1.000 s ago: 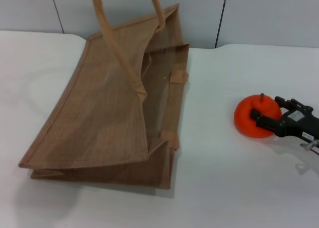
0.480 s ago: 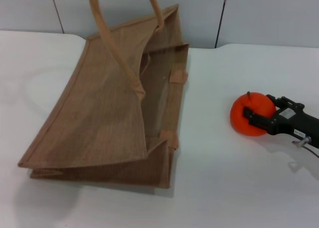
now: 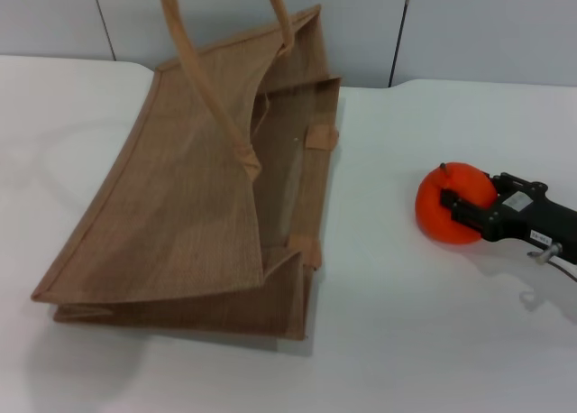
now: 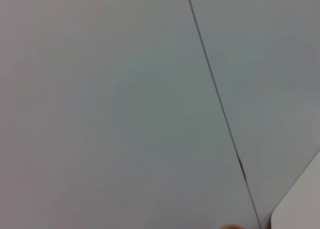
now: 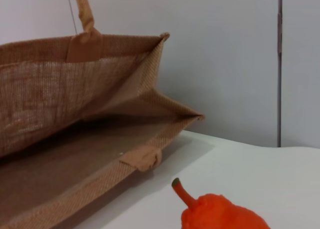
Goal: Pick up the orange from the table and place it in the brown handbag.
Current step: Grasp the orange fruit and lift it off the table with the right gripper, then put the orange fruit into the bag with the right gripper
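Observation:
The orange (image 3: 446, 216) is at the right of the white table (image 3: 406, 332), a hand's width from the brown handbag (image 3: 189, 215). My right gripper (image 3: 463, 206) reaches in from the right edge and is closing on the orange, its black fingers across the fruit's near side. The handbag lies on its side with its mouth gaping toward the orange, and its two handles rise out of the top of the head view. In the right wrist view the orange (image 5: 222, 215) with its stem sits low in front, facing the handbag (image 5: 75, 139) and its open inside. My left gripper shows in no view.
A grey panelled wall (image 3: 469, 25) runs behind the table. Bare tabletop lies between the orange and the bag mouth and along the front edge. The left wrist view holds only wall (image 4: 125, 99) and a table corner (image 4: 302, 204).
My right gripper has moved the orange a little to the left, toward the bag mouth, and the stem now tilts leftward. The bag has hardly shifted.

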